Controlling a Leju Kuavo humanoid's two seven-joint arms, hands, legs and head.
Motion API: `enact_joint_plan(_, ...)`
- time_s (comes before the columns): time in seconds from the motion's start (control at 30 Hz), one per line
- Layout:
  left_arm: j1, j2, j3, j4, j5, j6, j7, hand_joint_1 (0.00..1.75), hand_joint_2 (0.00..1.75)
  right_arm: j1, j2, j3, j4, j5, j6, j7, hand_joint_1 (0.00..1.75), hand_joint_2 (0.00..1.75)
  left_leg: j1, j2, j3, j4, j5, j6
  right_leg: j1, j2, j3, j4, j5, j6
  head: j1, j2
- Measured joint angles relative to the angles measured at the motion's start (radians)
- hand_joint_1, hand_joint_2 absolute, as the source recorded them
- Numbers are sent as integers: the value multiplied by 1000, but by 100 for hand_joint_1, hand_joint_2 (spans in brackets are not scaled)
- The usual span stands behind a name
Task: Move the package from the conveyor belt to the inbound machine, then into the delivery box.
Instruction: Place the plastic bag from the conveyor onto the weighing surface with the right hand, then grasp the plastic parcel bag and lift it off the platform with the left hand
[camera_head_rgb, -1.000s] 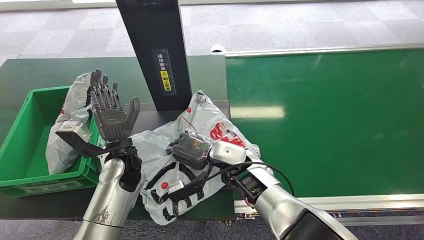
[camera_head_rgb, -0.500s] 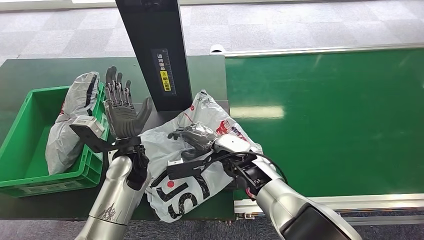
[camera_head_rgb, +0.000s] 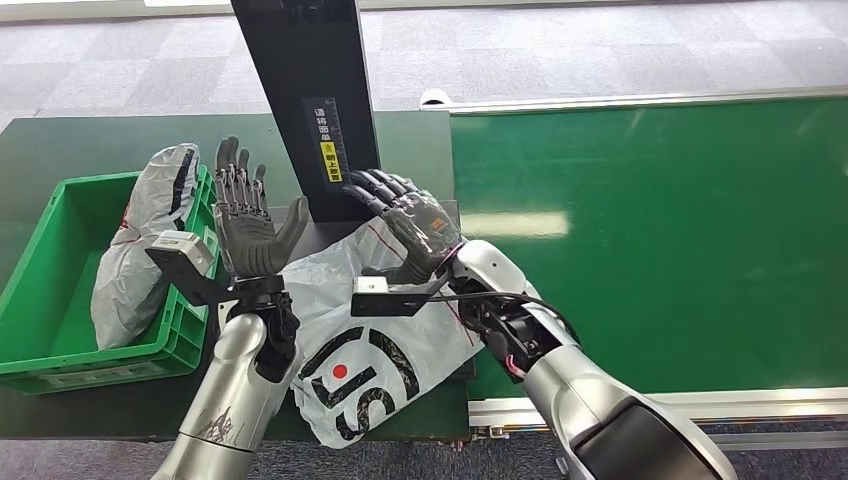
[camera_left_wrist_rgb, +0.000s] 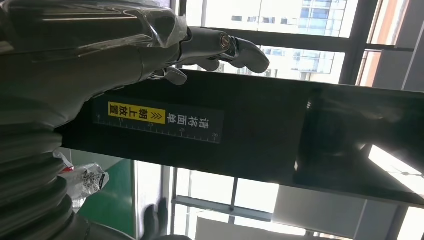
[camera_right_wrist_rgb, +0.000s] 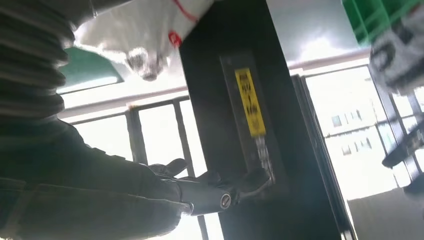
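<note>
Now both hands are spread and empty: left hand and right hand flank the package lying at the machine's post. Squeezed unevenly, the slick bag may slip off.

Silver arms, black cables, dark left hand and right hand

The inbound machine is cut off at the head view's top edge; the right hand hides part of the package.
</note>
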Motion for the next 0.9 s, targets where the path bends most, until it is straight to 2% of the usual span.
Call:
enact_joint_plan(0.1,7,1,1,-1,-9,0,5,0,175,-1,-12,-28,-39,-25,-62,-15,0,175,0,0,0,0,0,0,0,0,0,0,0,0,0,0)
enact_joint_plan(0.23,18,10,0,-3,-50,-31,30,0,175,10,-47,-83,-114,-82,-75,4,0,175,0,0,0,0,0,0,0,0,0,0,0,0,0,0)
enact_joint_plan(0.43,32,31,-6,-2,-123,-87,87,0,175,69,-119,-203,-267,-154,-62,34,0,175,0,-1,0,0,0,0,0,0,0,0,0,0,0,0)
enact_joint_plan(0.53,28,44,-26,17,-217,-114,161,0,175,108,-140,-278,-351,-243,-23,37,0,175,0,-2,0,0,0,0,0,-1,0,0,0,0,0,0)
enact_joint_plan(0.7,-5,64,-87,121,-406,-138,271,0,175,157,-155,-397,-441,-311,25,35,0,175,0,-1,0,0,0,0,0,0,0,0,0,0,0,0)
enact_joint_plan(0.9,-26,69,-128,196,-455,-156,305,0,175,184,-158,-449,-472,-324,36,33,0,175,0,-1,0,0,0,0,0,0,0,0,0,0,0,0)
